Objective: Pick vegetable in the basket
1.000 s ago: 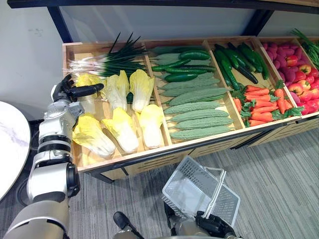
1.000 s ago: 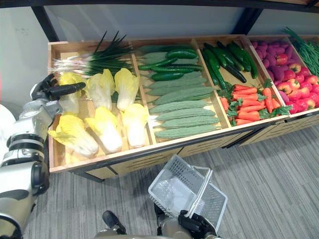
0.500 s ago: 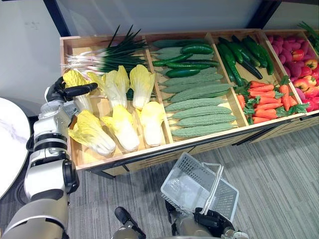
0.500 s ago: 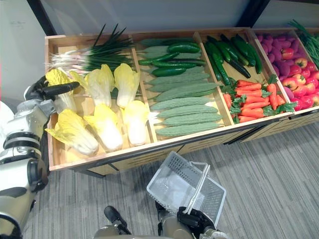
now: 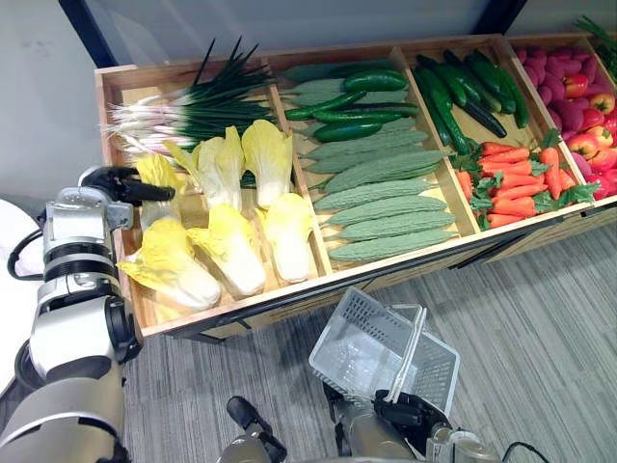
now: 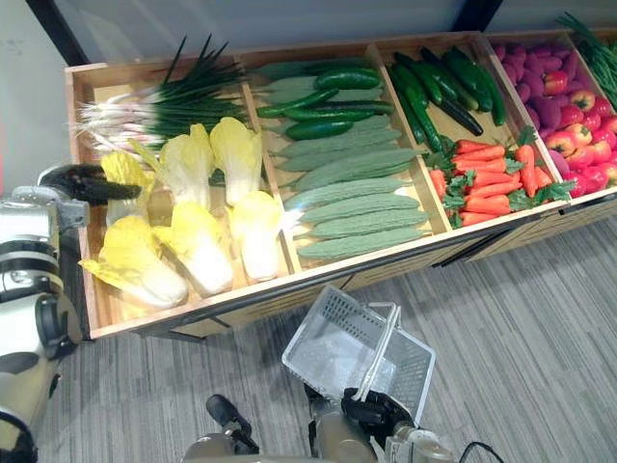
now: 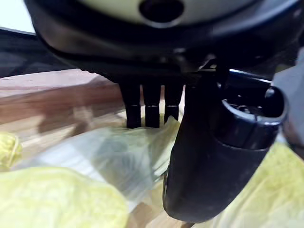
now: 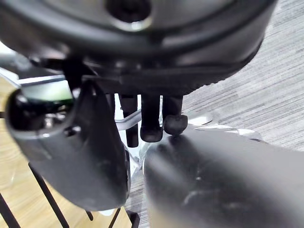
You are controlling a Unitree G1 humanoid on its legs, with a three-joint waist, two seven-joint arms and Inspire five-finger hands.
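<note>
Left arm stretches forward, left hand (image 5: 116, 182) open, fingers straight; right hand (image 5: 416, 413) sits low, seemingly curled round the basket handle (image 5: 409, 349).

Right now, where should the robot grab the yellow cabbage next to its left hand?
Round the yellow leafy end of the napa cabbage, coming from above on its left, where the left hand is. It lies flat, its leaves look floppy, and another cabbage crowds its right.

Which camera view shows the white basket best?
The left eye view: the whole basket shows, tilted, its handle held by the right hand. The right eye view shows nearly the same. The right wrist view gives a close piece of the handle past the fingers. The left wrist view faces a cabbage.
</note>
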